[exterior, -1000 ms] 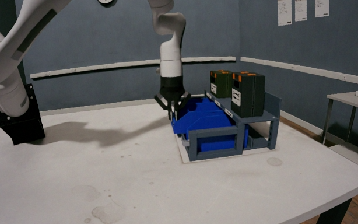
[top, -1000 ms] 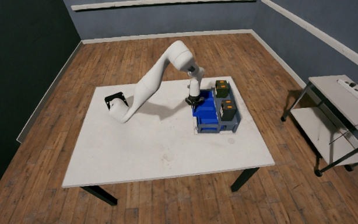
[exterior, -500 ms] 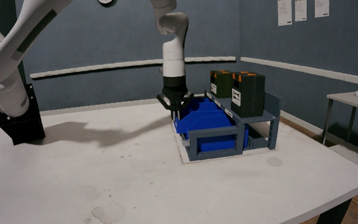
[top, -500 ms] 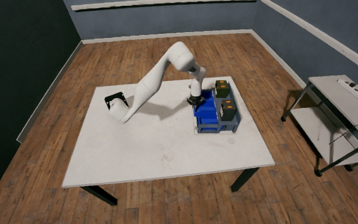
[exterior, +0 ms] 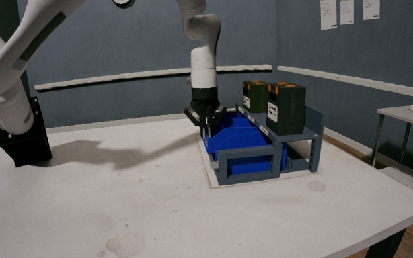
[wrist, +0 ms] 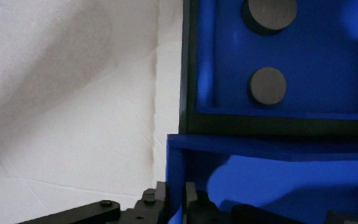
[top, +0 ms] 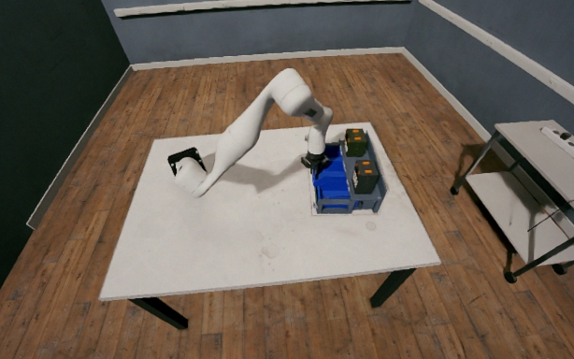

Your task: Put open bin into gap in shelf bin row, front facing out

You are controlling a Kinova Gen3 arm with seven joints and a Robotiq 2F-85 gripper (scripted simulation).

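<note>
the gripper (top: 316,171) (exterior: 206,132) (wrist: 175,197) is clamped on the front wall of the open bin (top: 331,175) (exterior: 226,135) (wrist: 260,177), whose body reaches from the fingers into the shelf (top: 369,204) (exterior: 278,158) (wrist: 185,75); the remaining push likely runs that way, away from the arm's base (top: 174,163) (exterior: 33,148)

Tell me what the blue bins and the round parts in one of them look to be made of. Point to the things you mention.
The blue bins (top: 333,187) (exterior: 240,139) (wrist: 325,60) look like molded plastic, smooth and satin, judging by their even color and soft highlights. The round parts (wrist: 268,86) could be dull metal or gray plastic; their tops are matte gray.
</note>
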